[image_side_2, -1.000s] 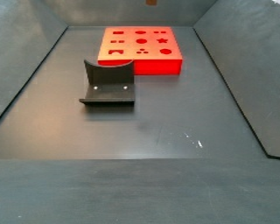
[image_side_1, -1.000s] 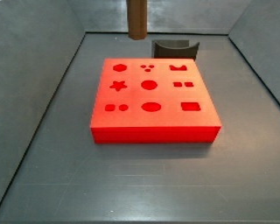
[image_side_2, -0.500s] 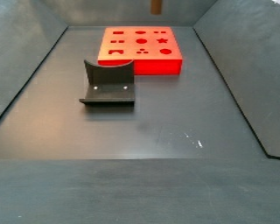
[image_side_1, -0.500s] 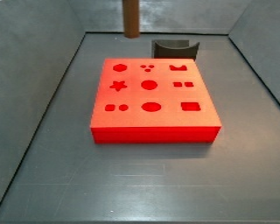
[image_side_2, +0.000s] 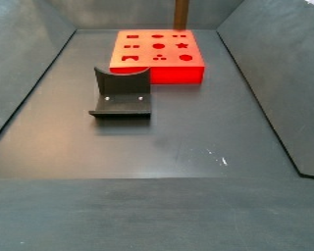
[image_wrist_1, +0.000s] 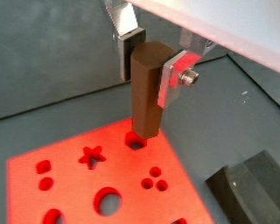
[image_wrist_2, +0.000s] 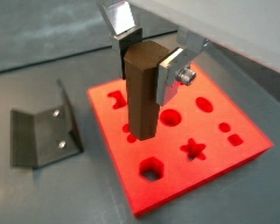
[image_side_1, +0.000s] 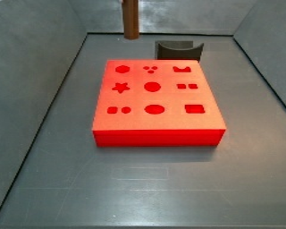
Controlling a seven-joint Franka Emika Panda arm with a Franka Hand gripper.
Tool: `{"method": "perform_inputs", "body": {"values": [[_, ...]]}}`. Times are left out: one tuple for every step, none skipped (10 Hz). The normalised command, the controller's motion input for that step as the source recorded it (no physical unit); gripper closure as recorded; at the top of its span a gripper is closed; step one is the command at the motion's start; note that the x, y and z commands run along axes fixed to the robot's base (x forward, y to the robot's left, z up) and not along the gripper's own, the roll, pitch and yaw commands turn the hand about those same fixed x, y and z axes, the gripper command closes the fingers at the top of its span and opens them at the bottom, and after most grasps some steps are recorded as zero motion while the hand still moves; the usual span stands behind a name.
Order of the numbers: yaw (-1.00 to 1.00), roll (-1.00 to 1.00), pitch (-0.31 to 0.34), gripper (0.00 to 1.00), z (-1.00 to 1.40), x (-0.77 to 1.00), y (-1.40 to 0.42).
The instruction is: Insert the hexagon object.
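My gripper [image_wrist_1: 150, 63] is shut on the hexagon object [image_wrist_1: 146, 96], a slim brown six-sided peg held upright between the silver fingers [image_wrist_1: 171, 77]. It is also seen in the wrist view [image_wrist_2: 143, 92], above the red block [image_wrist_2: 206, 153]. In both side views only the peg shows, at the top edge [image_side_1: 130, 18] [image_side_2: 181, 12]; the gripper itself is out of frame. The red block [image_side_1: 157, 130] [image_side_2: 157, 71] has several shaped holes. A six-sided hole [image_wrist_2: 152, 171] [image_wrist_1: 136, 141] lies in a corner beside the star hole [image_side_1: 119, 88].
The fixture [image_side_2: 121, 93] stands on the dark floor beside the red block, and also shows in a wrist view [image_wrist_2: 43, 136] and behind the block in a side view [image_side_1: 178, 49]. Sloping grey walls [image_side_1: 38, 116] ring the floor.
The peg has drifted left in one side view and right in the other, where more of it now shows below the top edge.
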Motion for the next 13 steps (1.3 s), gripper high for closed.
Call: {"method": "perform_inputs", "body": {"values": [[0.60, -0.08, -0.023, 1.00, -0.23, 0.00, 0.05], [0.23, 0.04, 0.000, 1.00, -0.04, -0.03, -0.09], [0.00, 0.09, 0.000, 1.00, -0.07, -0.05, -0.17], [0.00, 0.12, 0.000, 1.00, -0.16, -0.01, -0.07], [0.00, 0.16, 0.000, 1.00, -0.23, 0.00, -0.04], [0.00, 0.10, 0.000, 1.00, -0.30, 0.00, 0.00], [0.00, 0.11, 0.000, 1.00, -0.31, 0.00, 0.00], [0.02, 0.14, -0.113, 1.00, -0.33, -0.17, -0.08], [0.09, 0.27, -0.136, 1.00, -0.33, -0.19, 0.00], [0.11, 0.29, -0.193, 1.00, -0.17, -0.40, 0.00], [0.13, 0.22, -0.197, 1.00, -0.12, -0.36, 0.00], [0.14, 0.24, -0.227, 1.00, -0.12, -0.29, 0.00], [0.12, 0.15, -0.179, 1.00, -0.05, -0.07, -0.06]]}}
